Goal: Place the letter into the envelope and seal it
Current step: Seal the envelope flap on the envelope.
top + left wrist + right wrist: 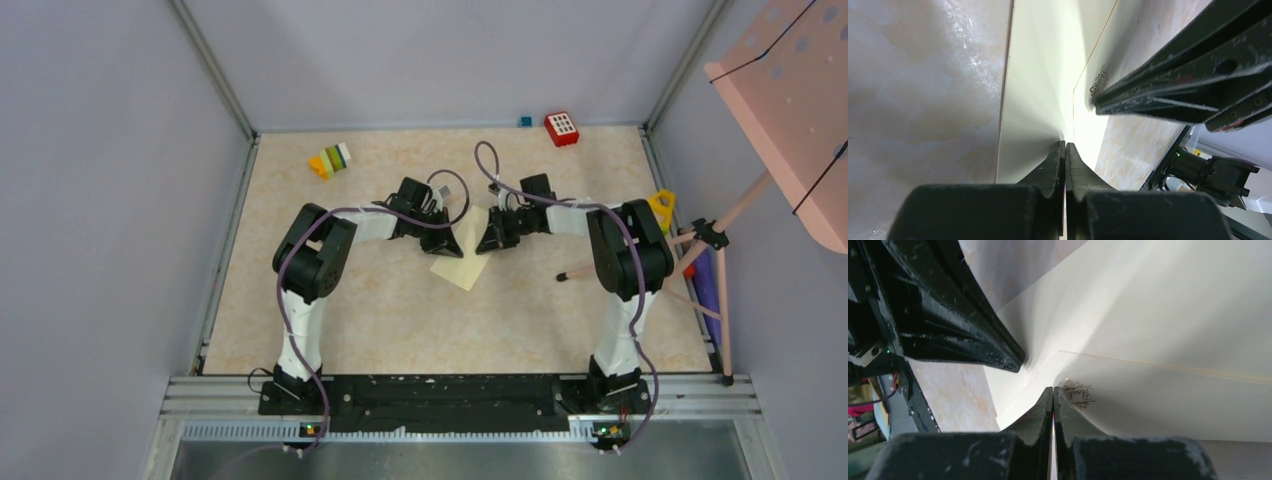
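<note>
Envelope (pixel 462 266) lies flat at mid-desk (pixel 400 320), between your two tools.
Your left tool (pixel 1065 145) and right tool (pixel 1053 389) each have their jaws pressed together, tips down on the cream paper beside its small dark mark (pixel 1079 393).

Close view from the right wrist. The right gripper (pixel 1053 392) rises from the bottom centre, its two black fingers pressed together with no gap, tips down on a pale cream envelope (pixel 1168 315) that fills most of the frame. A small dark printed mark (pixel 1079 393) sits just right of the tips. A thin flap edge runs across the paper from above the mark toward the right. The left gripper (pixel 1015 362) slants in from the upper left, its tip on the envelope. Beige marbled table (pixel 955 395) shows at lower left.
</note>
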`<state>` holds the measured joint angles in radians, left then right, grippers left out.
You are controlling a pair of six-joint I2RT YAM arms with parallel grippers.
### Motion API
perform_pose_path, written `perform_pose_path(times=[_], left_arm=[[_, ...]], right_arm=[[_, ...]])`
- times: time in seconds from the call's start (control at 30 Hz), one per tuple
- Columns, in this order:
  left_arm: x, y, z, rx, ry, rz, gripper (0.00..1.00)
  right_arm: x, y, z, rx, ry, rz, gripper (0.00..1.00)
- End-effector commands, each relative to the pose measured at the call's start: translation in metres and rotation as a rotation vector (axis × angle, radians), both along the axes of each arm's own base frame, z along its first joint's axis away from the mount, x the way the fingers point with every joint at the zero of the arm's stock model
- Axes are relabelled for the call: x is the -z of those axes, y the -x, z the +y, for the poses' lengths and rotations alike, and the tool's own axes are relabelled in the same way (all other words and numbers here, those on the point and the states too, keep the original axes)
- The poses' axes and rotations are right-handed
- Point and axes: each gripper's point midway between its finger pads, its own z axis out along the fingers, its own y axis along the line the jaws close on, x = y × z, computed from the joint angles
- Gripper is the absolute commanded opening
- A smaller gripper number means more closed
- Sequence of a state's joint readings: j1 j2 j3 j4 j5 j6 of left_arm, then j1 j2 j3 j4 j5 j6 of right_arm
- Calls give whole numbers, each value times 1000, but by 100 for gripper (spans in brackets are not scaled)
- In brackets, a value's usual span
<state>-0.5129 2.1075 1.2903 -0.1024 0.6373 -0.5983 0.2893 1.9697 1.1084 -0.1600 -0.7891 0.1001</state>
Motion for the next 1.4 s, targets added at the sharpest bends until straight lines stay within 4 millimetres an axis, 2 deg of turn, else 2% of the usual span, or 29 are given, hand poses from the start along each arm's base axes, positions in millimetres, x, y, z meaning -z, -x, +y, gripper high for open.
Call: perform_pose_path(times=[0.0,0.33,0.6,0.83,1.07,1.37], left_arm=[[80,10,50,-65,-317,26,0],[81,11,50,-65,-319,27,0],[81,10,50,-66,-318,26,0],[81,10,50,-66,-318,27,0],[80,11,50,-66,-317,26,0],[81,11,50,-66,-319,31,0]], right_arm=[[2,-44,-13,110,36,-75,0],[5,-71,-38,202,73,-103,0],[-1,-93,-61,291,108,-151,0],[-7,-101,-72,352,149,-166,0],[-10,-95,-68,342,125,-140,0],[-15,-59,-32,213,58,-107,0]])
